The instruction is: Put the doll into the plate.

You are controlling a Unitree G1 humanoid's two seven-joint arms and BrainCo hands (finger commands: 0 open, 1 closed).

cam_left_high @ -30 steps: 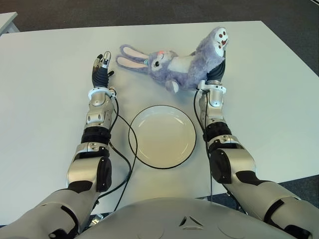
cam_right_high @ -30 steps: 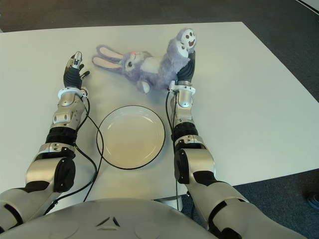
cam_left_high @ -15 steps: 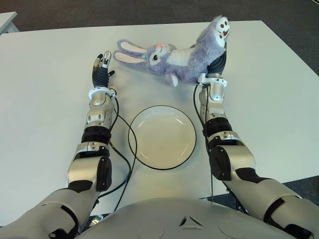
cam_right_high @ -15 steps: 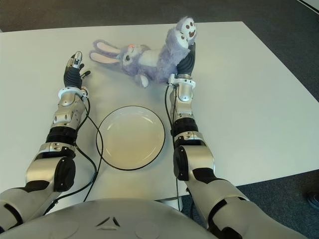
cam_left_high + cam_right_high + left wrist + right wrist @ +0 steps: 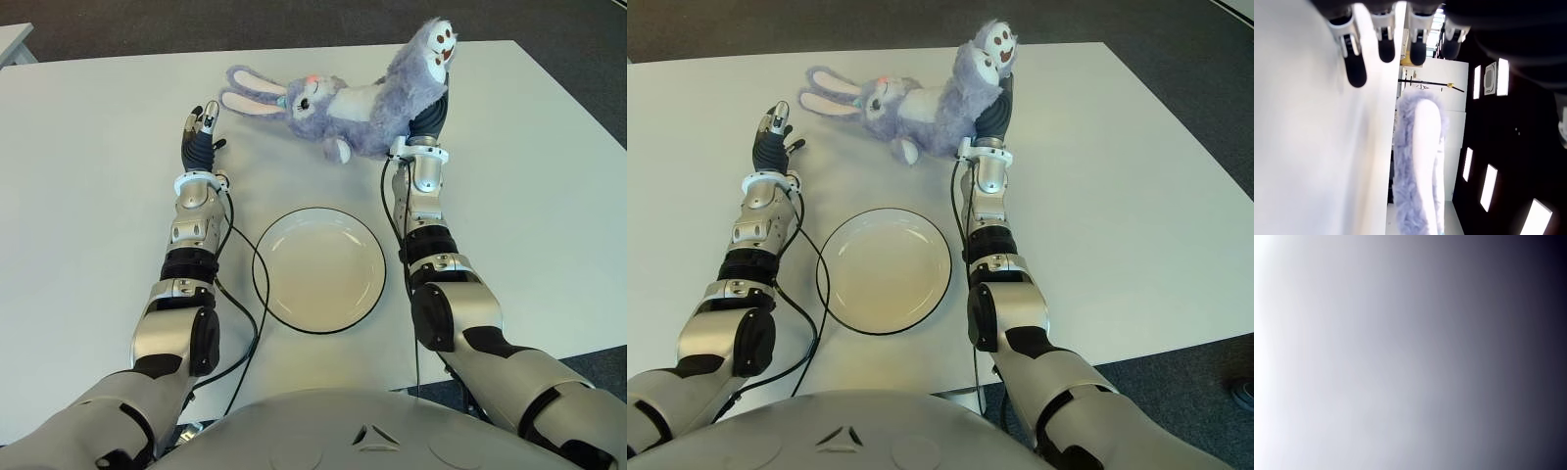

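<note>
The left hand (image 5: pixel 199 135) shows with fingers straight and loosely spread, empty, just left of the one doll's (image 5: pixel 345 103) ears. One plate (image 5: pixel 319 268) sits between the arms. The right hand (image 5: pixel 428 116) grips the doll's lower body, lifted beyond the plate.

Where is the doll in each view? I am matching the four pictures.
Left eye: doll top centre, at the right hand.
Right eye: doll top centre, beyond the plate.
Left wrist: only a furry ear shows.
Right wrist: nothing can be made out.
Shared landmark: the plate, in both eye views.
</note>
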